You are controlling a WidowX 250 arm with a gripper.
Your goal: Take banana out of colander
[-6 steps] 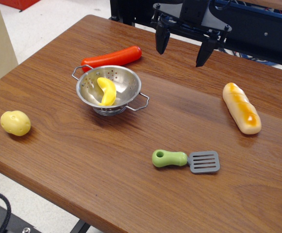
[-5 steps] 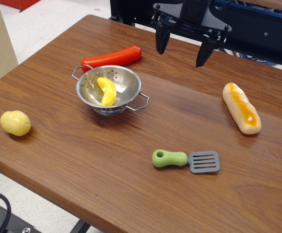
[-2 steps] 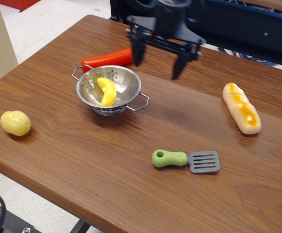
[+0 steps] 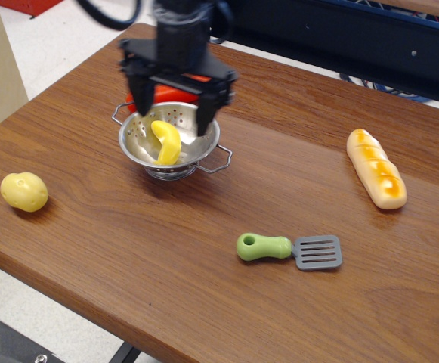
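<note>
Dark wood-grain table, glossy, edge runs diag. at front-left. Pale floor beyond, red obj top-left corner, beige panel at left, dark blue frame along back.

Gripper over colander, fingers spread wide, nothing pinched; tips at rim level, either side of bowl.

Banana inside colander, leaning on wall.

Also on table: potato far left, bread right, green-handled spatula front, red sausage behind colander, mostly hidden.

1. The arm is seen entering from the top edge, reaching downward.
2. The gripper is pointed down, black.
3. The jaws are spread wide apart, nothing held between them.
4. Fingertips are slightly blurred.
</note>
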